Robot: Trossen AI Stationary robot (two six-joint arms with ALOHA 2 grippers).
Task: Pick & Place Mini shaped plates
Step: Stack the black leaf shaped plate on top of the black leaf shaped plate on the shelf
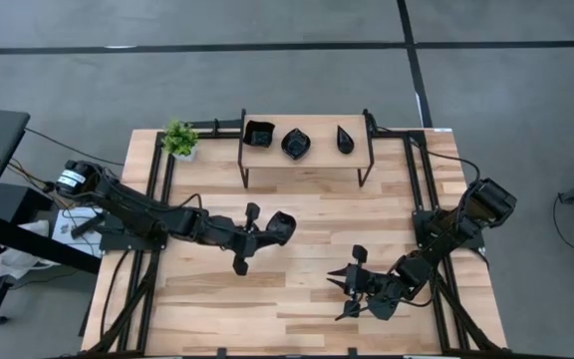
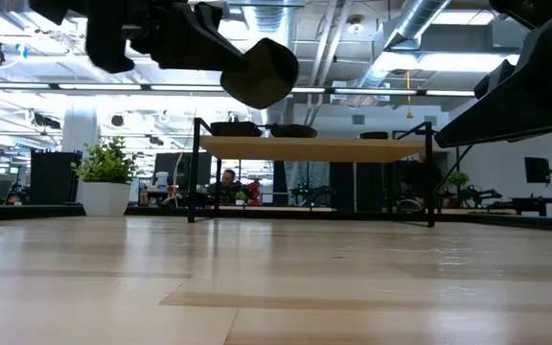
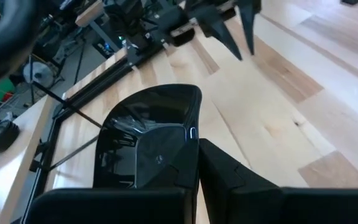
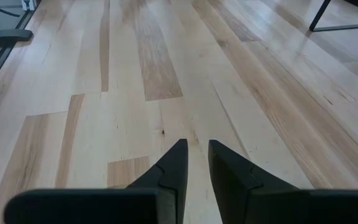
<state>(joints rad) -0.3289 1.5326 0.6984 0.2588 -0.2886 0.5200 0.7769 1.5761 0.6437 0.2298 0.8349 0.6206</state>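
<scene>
I see a light wooden table (image 1: 297,289) of butcher-block planks, framed by dark metal rails along both sides. At its far edge stands a small raised wooden shelf (image 1: 312,158) on dark legs, carrying three mini shaped plates (image 1: 295,143) in a row, apart from one another. Just beside the shelf, toward the far left corner, sits a small green potted plant (image 1: 179,138).

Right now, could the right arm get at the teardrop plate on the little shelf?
Probably yes. The right gripper is empty, the teardrop plate sits at the shelf's right end, and only bare table lies between them.
</scene>
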